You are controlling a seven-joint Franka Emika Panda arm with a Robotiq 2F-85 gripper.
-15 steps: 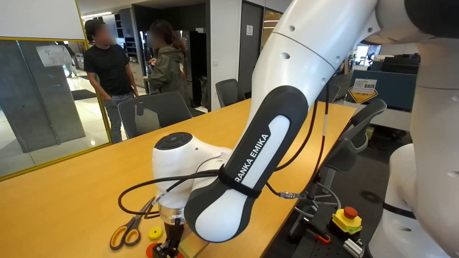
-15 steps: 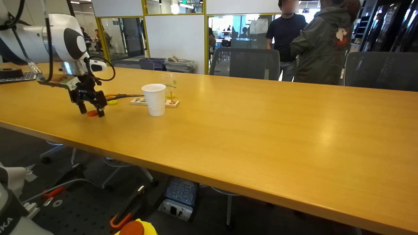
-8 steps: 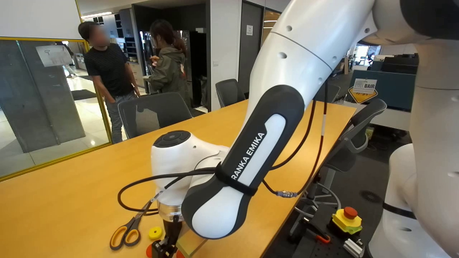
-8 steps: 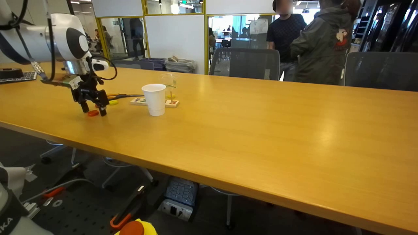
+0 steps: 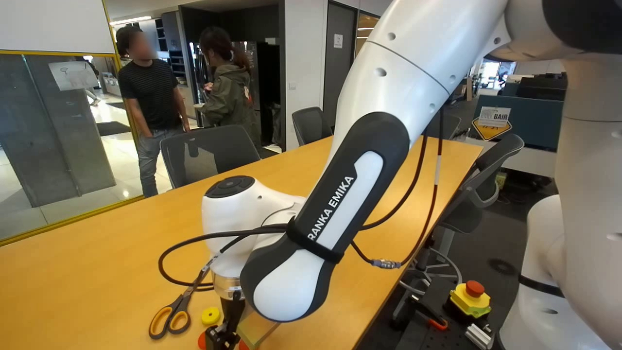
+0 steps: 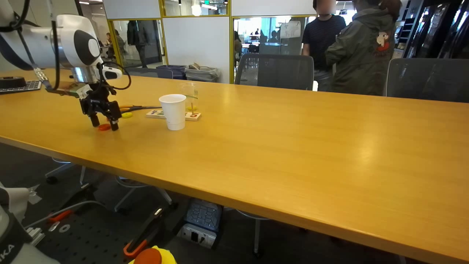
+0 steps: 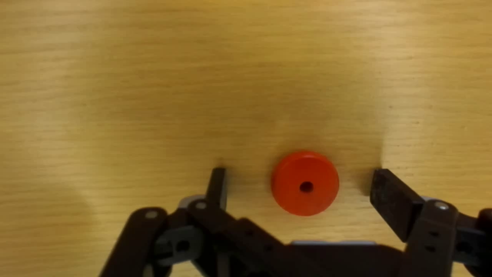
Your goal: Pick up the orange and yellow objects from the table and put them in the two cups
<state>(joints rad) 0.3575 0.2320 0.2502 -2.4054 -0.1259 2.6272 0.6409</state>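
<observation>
Straddles without touching, with the spread jaws of a black gripper, a glossy round red-orange disc, holed at centre, flat on the wood-grained tabletop towards its robot-side long edge. Also shows a tapered white cup, nearer that edge than a clear cup, and a yellow disc.

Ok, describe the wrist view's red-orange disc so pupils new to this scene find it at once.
On the long wooden table, find the black gripper. The red-orange disc lies flat between its open jaws, touching neither: the only disc there; the nearby yellow disc sits outside.
</observation>
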